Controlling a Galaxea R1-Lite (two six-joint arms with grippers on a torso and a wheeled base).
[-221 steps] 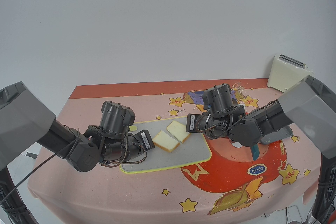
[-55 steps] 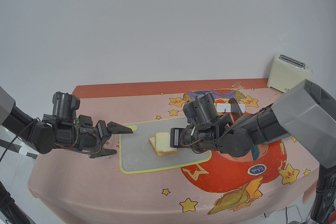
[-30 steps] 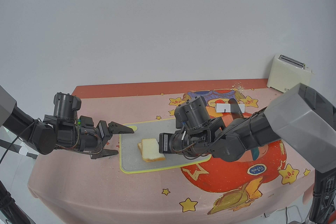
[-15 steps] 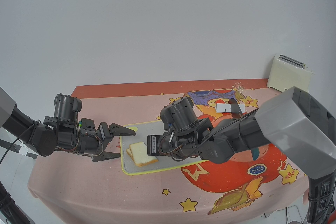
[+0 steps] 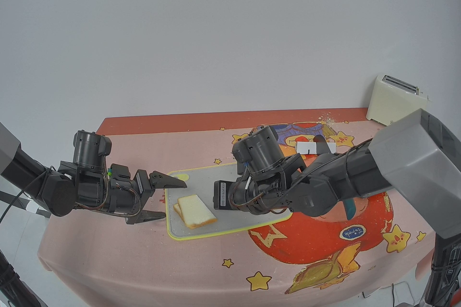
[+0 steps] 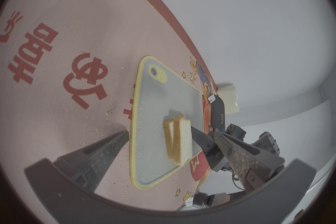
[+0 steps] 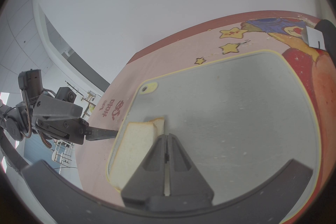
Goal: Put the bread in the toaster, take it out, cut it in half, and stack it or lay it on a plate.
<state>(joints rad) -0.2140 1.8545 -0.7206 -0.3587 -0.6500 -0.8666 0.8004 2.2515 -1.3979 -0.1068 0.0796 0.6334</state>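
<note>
Already cut and stacked, the bread (image 5: 194, 210) lies unplated at eight o'clock on the board (image 5: 249, 221). The left gripper (image 5: 175, 199) is spread — the right gripper (image 7: 166, 137) pressed together.

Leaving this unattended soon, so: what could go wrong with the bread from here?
1. The bread stack lies close to the board's left edge, slices offset; a push from the shut right gripper beside it might slide it off or split it.
2. The open left gripper seems to straddle that edge, so closing may catch the board instead of the bread.
</note>
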